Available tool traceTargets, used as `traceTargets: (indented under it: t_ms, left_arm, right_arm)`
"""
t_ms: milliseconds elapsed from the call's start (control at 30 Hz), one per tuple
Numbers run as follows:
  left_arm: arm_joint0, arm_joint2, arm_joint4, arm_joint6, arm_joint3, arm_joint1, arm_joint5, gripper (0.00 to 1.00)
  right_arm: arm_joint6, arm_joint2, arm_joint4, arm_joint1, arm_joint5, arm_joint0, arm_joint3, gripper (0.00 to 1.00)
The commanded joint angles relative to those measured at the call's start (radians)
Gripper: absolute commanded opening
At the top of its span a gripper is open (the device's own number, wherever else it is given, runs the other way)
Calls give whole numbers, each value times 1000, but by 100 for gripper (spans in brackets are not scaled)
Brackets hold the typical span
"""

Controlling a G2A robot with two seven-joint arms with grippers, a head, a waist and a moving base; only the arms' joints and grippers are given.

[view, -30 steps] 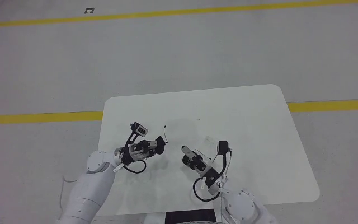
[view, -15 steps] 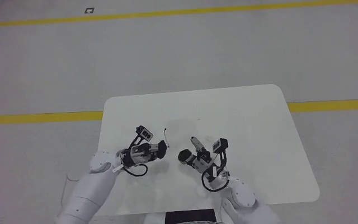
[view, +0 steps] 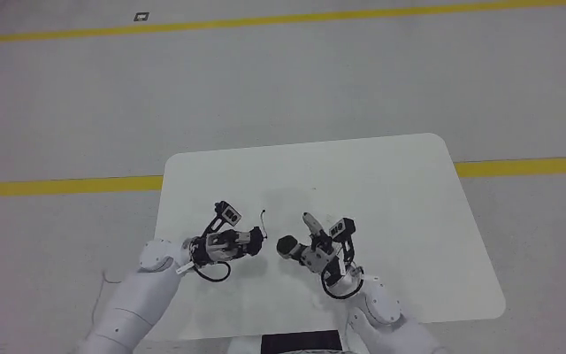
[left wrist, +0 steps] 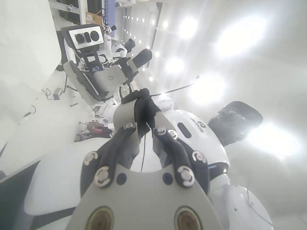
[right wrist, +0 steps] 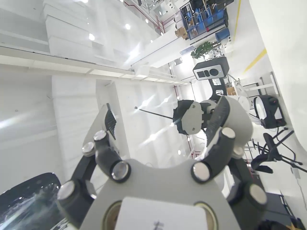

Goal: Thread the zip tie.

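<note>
Over the near half of the white desk [view: 398,177], both of my arms are raised and turned toward each other, close but not touching. My left end effector [view: 254,237] is pinched together on the zip tie [view: 263,216], a thin black strip that sticks out from its tip, between my two end effectors. In the left wrist view the zip tie [left wrist: 178,87] comes up between the dark-padded tips of the left end effector [left wrist: 143,105] and curves away past them to a small knob at its far end. My right end effector [view: 297,234] is spread wide with nothing between its fingers. In the right wrist view this right end effector [right wrist: 165,111] has its fingers [right wrist: 110,120] well apart, one ridged pad facing inward. In the gap between them the zip tie [right wrist: 153,113] pokes out of my left end effector [right wrist: 177,120] farther off. I cannot tell whether the strip reaches in between those fingers. Beyond the desk, the grey floor [view: 265,88] carries yellow stripes [view: 265,19] and a small dark tag [view: 141,16], too small to read.
</note>
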Motion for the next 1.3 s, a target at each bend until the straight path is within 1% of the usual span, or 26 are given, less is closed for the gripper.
traceTargets:
  t_ms: [0,33,67,133,167,200,233,267,333,433,533,800,967,1067,1267]
  left_arm:
    - [1,2,7,29,-8,-1,2,0]
    - [2,3,13,38,-16,-1,2,0]
    - [3,1,14,40,-20,0,-2,0]
    - [5,-6,5,34,-27,1,-11,0]
    - [5,-9,3,34,-28,1,-18,0]
    - [6,-11,1,32,-29,1,-20,0]
    - [6,-13,-2,30,-31,1,-26,0]
    - [7,-14,-5,29,-31,1,-32,0]
    - [7,-14,-9,29,-30,1,-35,0]
    - [7,-14,-9,29,-30,1,-35,0]
    - [7,-14,-9,29,-30,1,-35,0]
    - [7,-14,-9,29,-30,1,-35,0]
    - [7,-14,-9,29,-30,1,-35,0]
    - [7,-14,-9,29,-30,1,-35,0]
    - [7,-14,-9,29,-30,1,-35,0]
  right_arm:
    - [7,-4,41,-2,0,-6,-3,100]
    - [27,-4,80,-2,0,-7,0,100]
    - [40,-1,88,-2,1,-5,5,100]
    - [68,-2,142,-3,2,-9,6,100]
    - [79,0,156,-3,1,-9,9,94]
    - [89,-1,176,-3,2,-10,9,65]
    - [100,-3,200,-4,6,-12,10,47]
    - [112,-3,217,-4,10,-10,13,45]
    - [126,-6,236,-5,14,-11,15,34]
    - [133,-12,244,-7,13,-9,19,26]
    - [136,-19,248,-9,13,-6,22,21]
    - [142,-45,253,-14,22,3,27,22]
    - [146,-65,252,-18,26,9,26,20]
    - [148,-74,251,-19,27,11,27,16]
    - [151,-89,245,-22,33,16,28,15]
